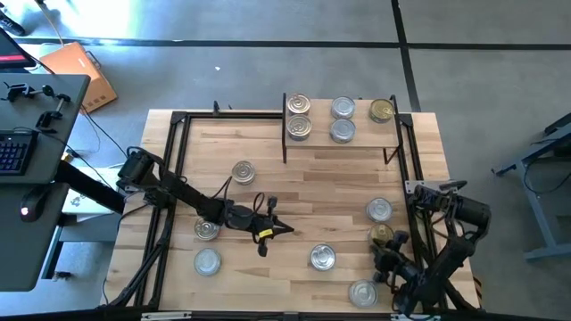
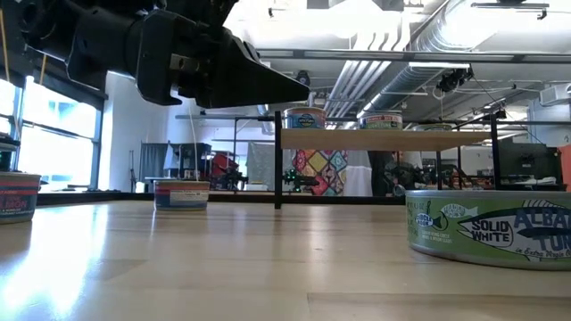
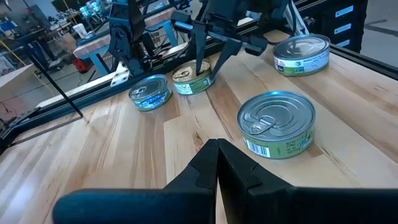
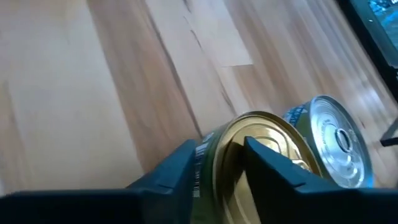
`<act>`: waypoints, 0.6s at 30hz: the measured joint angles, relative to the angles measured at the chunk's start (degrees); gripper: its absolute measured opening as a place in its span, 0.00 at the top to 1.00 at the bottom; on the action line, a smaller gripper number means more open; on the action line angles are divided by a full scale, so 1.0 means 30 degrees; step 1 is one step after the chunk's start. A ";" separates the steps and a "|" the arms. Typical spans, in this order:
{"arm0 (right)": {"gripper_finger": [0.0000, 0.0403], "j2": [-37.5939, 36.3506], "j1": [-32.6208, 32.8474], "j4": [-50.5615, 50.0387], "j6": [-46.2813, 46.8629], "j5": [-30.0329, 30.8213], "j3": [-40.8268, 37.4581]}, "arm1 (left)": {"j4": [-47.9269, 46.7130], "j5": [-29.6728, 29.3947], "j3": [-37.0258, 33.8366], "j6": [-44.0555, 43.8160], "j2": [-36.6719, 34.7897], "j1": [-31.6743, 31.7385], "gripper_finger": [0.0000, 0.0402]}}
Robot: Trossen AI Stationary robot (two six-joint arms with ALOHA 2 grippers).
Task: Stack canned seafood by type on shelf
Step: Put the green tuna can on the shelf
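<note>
The light wood shelf (image 1: pixel 361 143) on black legs stands at the table's far edge and carries several tins (image 1: pixel 298 127). More tins lie scattered on the tabletop. My left gripper (image 1: pixel 287 228) (image 3: pixel 217 152) hangs shut above the table's middle, just short of a silver tin with a green label (image 3: pixel 277 121) (image 1: pixel 322 258). My right gripper (image 1: pixel 385 244) (image 4: pixel 222 163) is open near the right edge. It points down over a gold-lidded tin (image 4: pixel 267 134) (image 1: pixel 382 234) that sits beside a silver tin (image 4: pixel 339 146) (image 1: pixel 379 210). My right gripper comes at the gold-lidded tin from above. One finger (image 4: pixel 180 165) stands at the tin's rim and the other (image 4: pixel 267 163) over its lid (image 4: pixel 227 149). The tin rests flat on the table. Whether the fingers touch it, I cannot tell.
Loose tins sit near the left edge (image 1: pixel 207 229) (image 1: pixel 207 261), left of centre (image 1: pixel 243 172) and at the near right corner (image 1: pixel 363 292). A black frame (image 1: pixel 174 160) rims the table. Bare wood lies between the shelf and the grippers.
</note>
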 joint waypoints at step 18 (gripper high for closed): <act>1.00 -0.0391 -0.0586 -0.2475 0.0915 -0.1482 0.1475 | 0.0459 0.0000 0.0000 0.0030 0.0000 0.0007 1.00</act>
